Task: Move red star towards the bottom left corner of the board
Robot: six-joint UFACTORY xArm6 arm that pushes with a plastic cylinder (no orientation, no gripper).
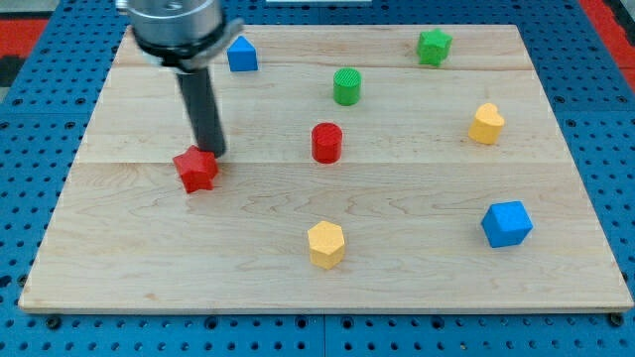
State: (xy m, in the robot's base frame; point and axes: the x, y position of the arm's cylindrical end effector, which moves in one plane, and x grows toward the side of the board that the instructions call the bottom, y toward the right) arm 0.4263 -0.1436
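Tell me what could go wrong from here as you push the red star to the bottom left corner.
1. My tip sits at the red star's upper right edge, off its centre; the star's points could make it spin or slip sideways off the tip.
2. The board's left edge is near, so a push aimed too far left could send the star off the wood.
3. The red cylinder and yellow hexagon lie to the right, probably out of the way.

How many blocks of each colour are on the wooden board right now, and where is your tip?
Red: 2, the red star block and the red cylinder block.
Blue: 2, the blue house-shaped block and the blue cube block.
Green: 2, the green star block and the green cylinder block.
Yellow: 2, the yellow hexagonal block and the yellow heart-like block.
Total: 8.
My tip sits at the red star's upper right edge.
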